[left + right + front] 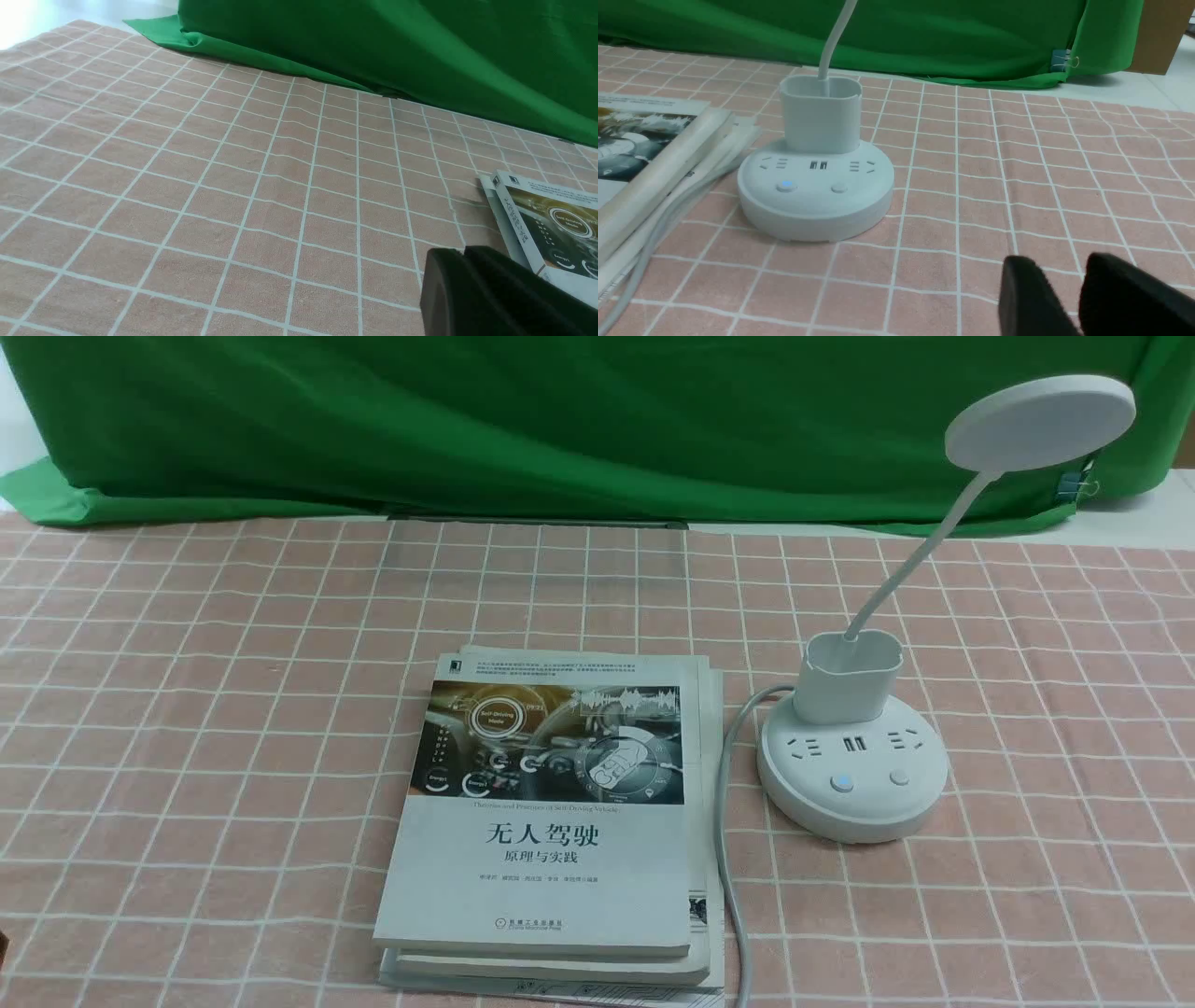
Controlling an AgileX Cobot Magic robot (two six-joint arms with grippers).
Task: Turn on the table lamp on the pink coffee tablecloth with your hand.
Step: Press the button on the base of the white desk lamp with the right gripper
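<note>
The white table lamp (851,784) stands on the pink coffee tablecloth (233,709) at the right, with its disc head (1041,422) up on a bent neck. Its left button (842,783) glows blue and its right button (899,777) is dark. In the right wrist view the lamp base (815,191) is ahead of my right gripper (1064,270), which is open, empty and well apart from it. My left gripper (464,252) is shut and empty, well above the cloth, short of the books. Neither gripper shows in the front view. No jointed black hand shows.
A stack of books (551,821) lies left of the lamp. The lamp's grey cord (724,859) runs between them toward the front edge. A green backdrop cloth (560,420) hangs along the back.
</note>
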